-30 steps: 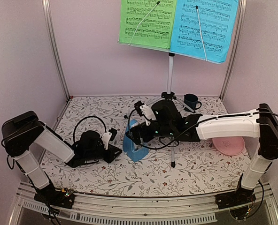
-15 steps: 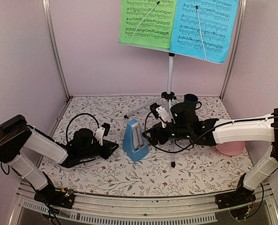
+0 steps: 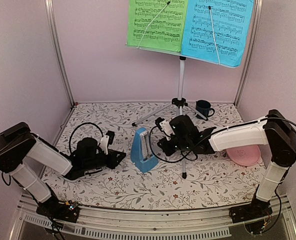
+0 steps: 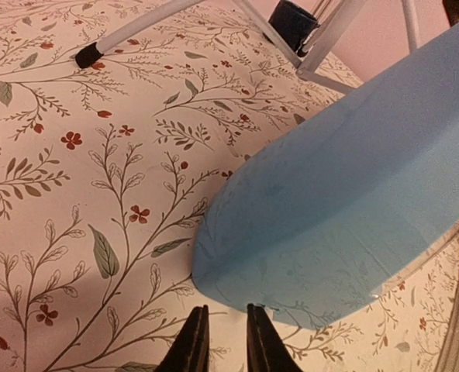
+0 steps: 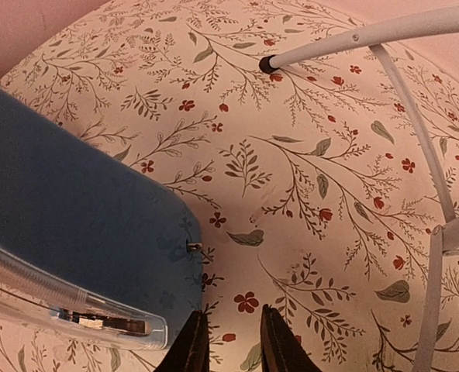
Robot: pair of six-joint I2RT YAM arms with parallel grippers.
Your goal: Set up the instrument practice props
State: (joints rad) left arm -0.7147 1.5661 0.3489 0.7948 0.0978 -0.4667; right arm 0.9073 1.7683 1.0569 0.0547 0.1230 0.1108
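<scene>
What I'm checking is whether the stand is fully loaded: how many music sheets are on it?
2. The green sheet is on the left half of the music stand, the blue sheet on the right half. Others behind them would be hidden.

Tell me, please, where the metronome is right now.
Overhead, the metronome stands mid-table between the left gripper and right gripper, left of the music stand.
</scene>
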